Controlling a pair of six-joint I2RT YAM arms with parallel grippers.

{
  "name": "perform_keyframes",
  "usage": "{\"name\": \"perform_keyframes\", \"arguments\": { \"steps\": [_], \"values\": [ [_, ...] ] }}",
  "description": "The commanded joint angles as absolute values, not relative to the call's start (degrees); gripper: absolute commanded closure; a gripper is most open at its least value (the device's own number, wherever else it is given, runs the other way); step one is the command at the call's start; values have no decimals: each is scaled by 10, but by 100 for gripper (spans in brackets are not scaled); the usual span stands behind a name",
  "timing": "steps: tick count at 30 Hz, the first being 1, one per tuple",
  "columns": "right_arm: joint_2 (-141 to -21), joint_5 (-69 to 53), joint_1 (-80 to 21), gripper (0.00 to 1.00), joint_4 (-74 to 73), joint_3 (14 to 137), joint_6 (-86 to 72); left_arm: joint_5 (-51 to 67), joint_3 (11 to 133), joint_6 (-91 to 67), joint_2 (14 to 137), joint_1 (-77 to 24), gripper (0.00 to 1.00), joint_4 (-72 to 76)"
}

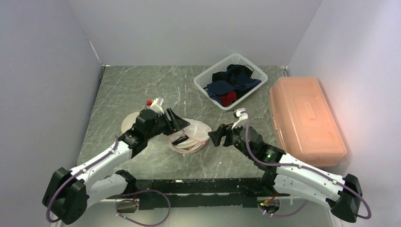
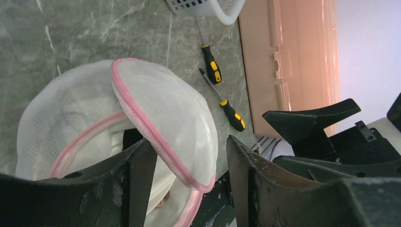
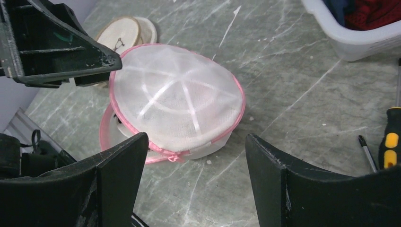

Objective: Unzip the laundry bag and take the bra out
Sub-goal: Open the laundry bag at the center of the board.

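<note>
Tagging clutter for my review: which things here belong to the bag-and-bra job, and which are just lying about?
Job: laundry bag, top flap lifted; left gripper, jaws either side of the flap's edge; right gripper, open, facing it; bra, partly visible inside the bag.
Lying about: basket of clothes; plastic box; two screwdrivers; wooden discs.

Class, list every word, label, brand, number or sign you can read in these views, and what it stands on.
None can be read.
The laundry bag, orange box, white basket and screwdrivers show no print.
A dark mark on the wooden disc is too blurred to read.
</note>
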State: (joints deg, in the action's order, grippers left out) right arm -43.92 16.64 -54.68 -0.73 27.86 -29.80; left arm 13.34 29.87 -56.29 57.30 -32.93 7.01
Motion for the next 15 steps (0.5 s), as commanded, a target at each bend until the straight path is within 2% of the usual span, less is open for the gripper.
{"name": "perform_keyframes", "arguments": {
  "steps": [1,5,10,12,15],
  "values": [
    [-401,206,-549,21,-21,284,-297,158,353,-495,610,-332,41,55],
    [-380,215,-548,21,-39,285,-299,164,370,-491,652,-334,49,58],
    [-354,223,-548,20,-58,279,-305,165,383,-474,671,-338,78,73],
    [-343,230,-547,20,-69,281,-310,149,404,-438,666,-349,85,55],
    [-322,250,-547,20,-86,288,-330,99,454,-350,662,-391,91,7]
  ]
}}
